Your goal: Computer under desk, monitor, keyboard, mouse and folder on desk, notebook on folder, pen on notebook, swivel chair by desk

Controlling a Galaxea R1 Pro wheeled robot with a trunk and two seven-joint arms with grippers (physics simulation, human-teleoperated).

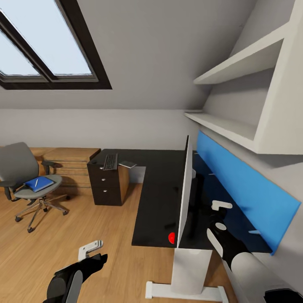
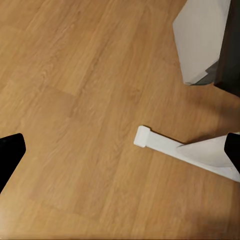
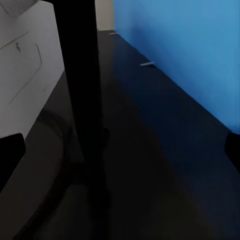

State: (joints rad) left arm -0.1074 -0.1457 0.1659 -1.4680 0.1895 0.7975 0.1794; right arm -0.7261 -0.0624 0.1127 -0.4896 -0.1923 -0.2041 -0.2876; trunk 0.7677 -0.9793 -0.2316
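Nearest the head camera, the right claw [image 1: 219, 215], its fingers spread and holding nothing, hangs over the black flat table [image 1: 162, 198] just behind the wide white-backed monitor [image 1: 185, 191], between it and the blue back panel [image 1: 244, 189]. Its wrist view adds the monitor's thin black stem [image 3: 82, 100], while the left claw [image 1: 90, 249], also spread and empty, looks down on the wood floor [image 2: 75, 100] beside the table's white foot [image 2: 165, 145]. Well apart from the monitor, the grey swivel chair [image 1: 17, 168] carries the bright-blue folder [image 1: 39, 184], and the slim dark keyboard [image 1: 110, 161] lies on the table's far end under the sloped grey ceiling and dark-framed skylight [image 1: 42, 46].
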